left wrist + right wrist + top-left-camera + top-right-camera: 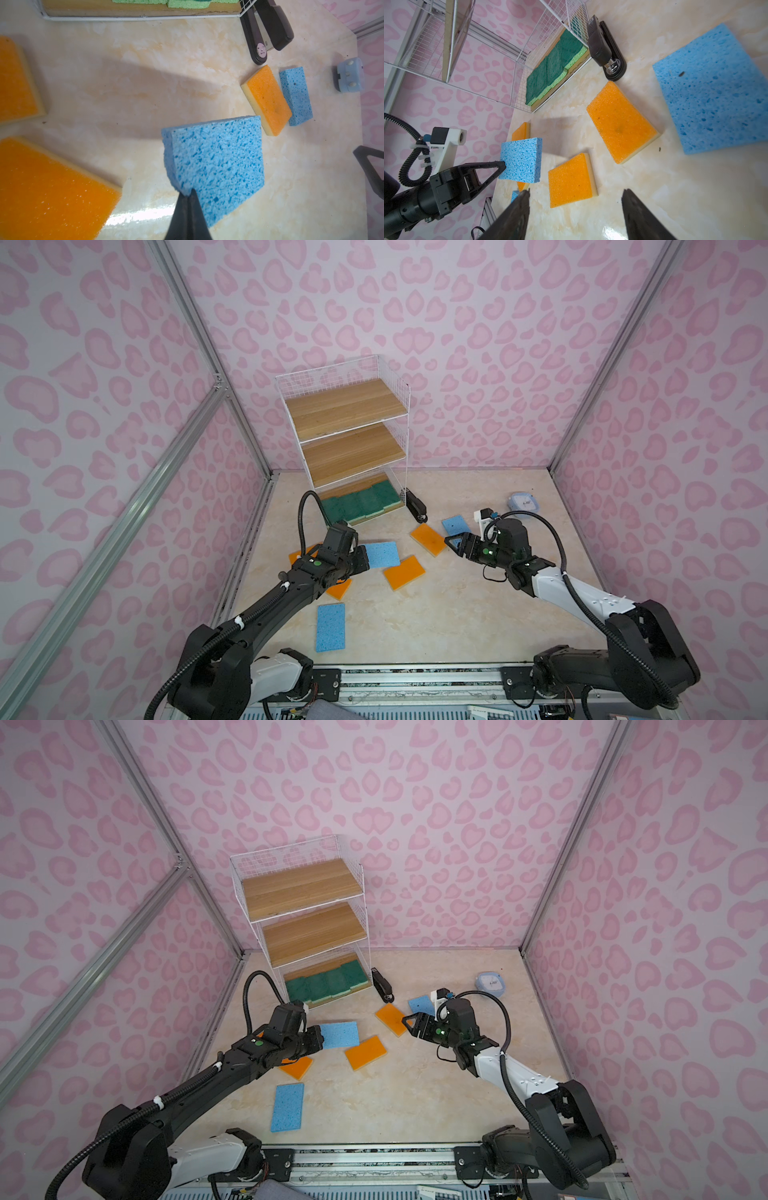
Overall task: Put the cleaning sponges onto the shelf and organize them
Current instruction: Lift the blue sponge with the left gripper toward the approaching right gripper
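My left gripper (365, 562) (188, 194) is shut on one edge of a light blue sponge (380, 554) (218, 162), holding it tilted just above the table. My right gripper (451, 543) (576, 190) stands open and empty, low over the table beside an orange sponge (428, 539) (620, 124) and a blue sponge (455, 526) (716, 93). Another orange sponge (404, 572) lies mid-table and another blue sponge (331, 626) near the front. More orange sponges (338, 588) show partly under the left arm. Several green sponges (359, 502) line the bottom tier of the shelf (345, 406) (303, 886); the boards of its two upper tiers are bare.
A black stapler (415, 506) lies against the shelf's right foot. A small pale-blue case (523, 503) sits at the back right. Pink patterned walls and metal frame posts close in the table on three sides.
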You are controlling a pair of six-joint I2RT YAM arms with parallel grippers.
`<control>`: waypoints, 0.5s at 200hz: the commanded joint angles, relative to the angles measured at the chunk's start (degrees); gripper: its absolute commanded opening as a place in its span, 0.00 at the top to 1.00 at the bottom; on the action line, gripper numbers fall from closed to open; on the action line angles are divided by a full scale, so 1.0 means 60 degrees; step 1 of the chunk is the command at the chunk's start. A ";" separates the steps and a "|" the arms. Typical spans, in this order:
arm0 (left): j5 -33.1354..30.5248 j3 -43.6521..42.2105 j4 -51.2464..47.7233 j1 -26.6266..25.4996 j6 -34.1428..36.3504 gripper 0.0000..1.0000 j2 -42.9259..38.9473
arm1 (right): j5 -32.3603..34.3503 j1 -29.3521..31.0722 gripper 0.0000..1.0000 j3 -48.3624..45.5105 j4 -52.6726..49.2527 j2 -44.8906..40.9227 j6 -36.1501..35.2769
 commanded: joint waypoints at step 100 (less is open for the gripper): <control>0.3272 0.1233 -0.0038 0.0001 0.1648 0.96 0.0014 | -0.3079 0.0600 0.44 0.1859 0.1334 0.2066 0.0310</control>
